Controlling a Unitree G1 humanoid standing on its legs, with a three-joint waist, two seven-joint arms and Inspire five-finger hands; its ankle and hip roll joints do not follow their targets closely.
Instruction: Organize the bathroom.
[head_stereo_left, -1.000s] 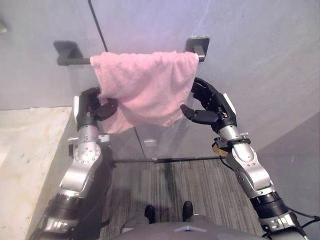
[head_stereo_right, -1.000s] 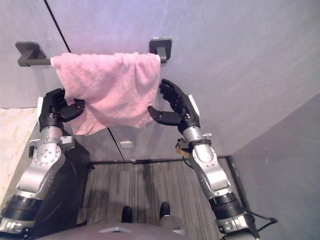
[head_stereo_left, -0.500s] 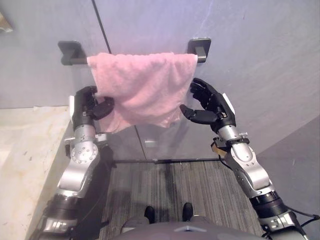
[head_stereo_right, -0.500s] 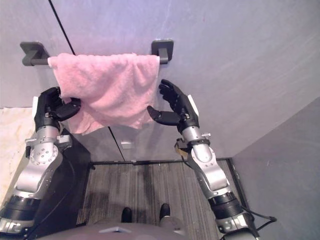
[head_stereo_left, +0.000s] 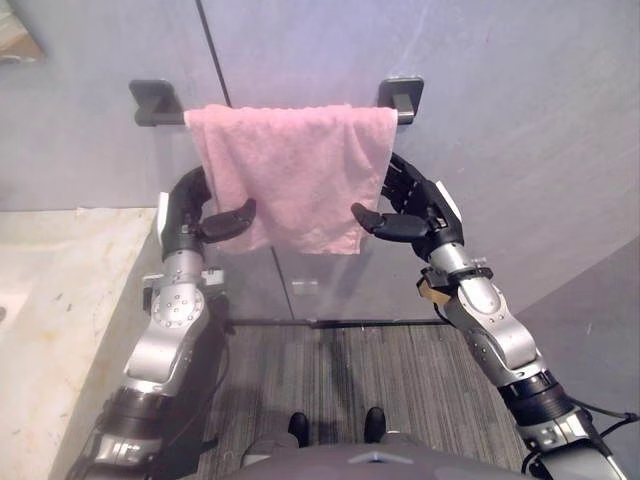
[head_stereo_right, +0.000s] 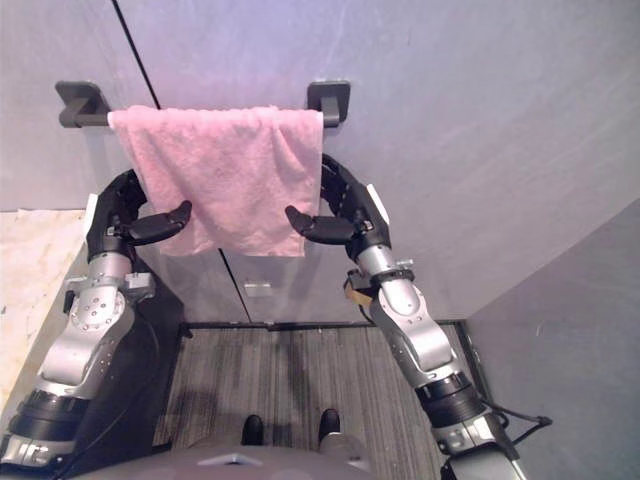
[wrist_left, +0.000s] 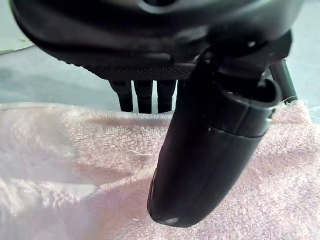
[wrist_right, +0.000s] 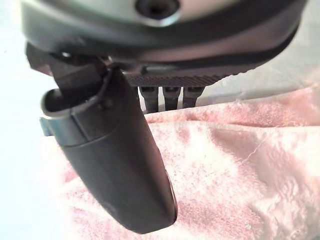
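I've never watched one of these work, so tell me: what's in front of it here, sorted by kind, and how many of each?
Pink towel: 1
Towel rail: 1
Rail brackets: 2
Robot hands, left hand and right hand: 2
Total: 6

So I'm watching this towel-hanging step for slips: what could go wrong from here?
The pink towel hangs toward the right end of the rail, its edge by the bracket, so a sideways tug could bunch it there. Both the left hand and the right hand flank its edges with fingers behind the cloth; pulling away could snag it and drag it off.
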